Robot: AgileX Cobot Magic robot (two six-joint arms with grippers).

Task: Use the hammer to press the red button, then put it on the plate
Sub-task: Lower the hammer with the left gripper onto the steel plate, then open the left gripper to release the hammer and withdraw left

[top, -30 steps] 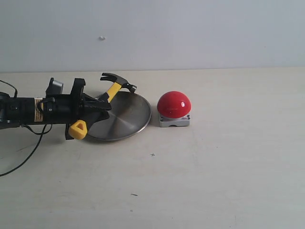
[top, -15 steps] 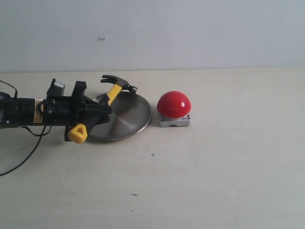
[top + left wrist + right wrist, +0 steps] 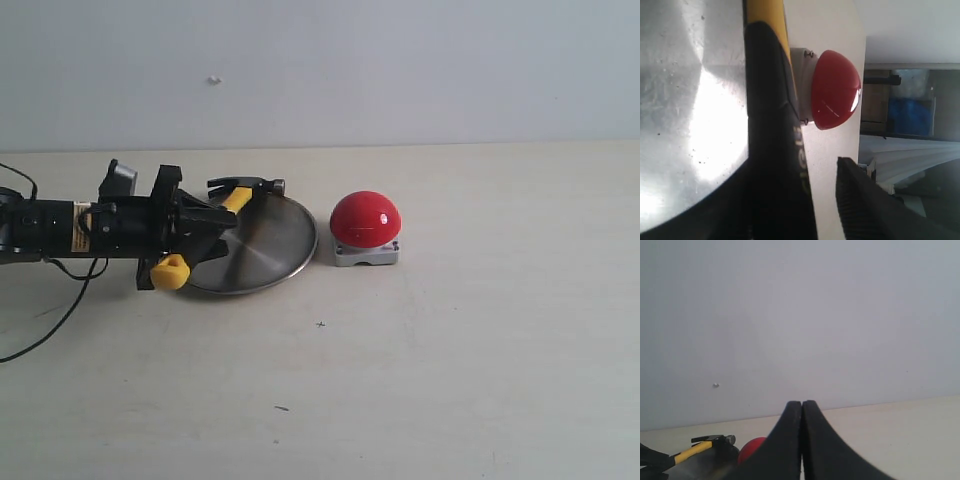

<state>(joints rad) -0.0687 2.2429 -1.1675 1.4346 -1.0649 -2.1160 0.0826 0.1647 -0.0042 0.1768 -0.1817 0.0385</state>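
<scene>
Pale tabletop (image 3: 450, 380), left of centre: we see our left gripper (image 3: 222, 222) part open around the hammer (image 3: 238, 197) over the plate (image 3: 265, 250) beside the red button (image 3: 366, 217), right gripper (image 3: 802, 407) pressed together.

Soft even light, glare on plate (image 3: 685, 75)

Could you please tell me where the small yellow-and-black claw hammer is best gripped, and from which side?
Grip the small yellow-and-black claw hammer mid-handle, across its straight shaft, from the exterior view's left, as the left gripper held it; the dark head and yellow end loop flare wider.
</scene>
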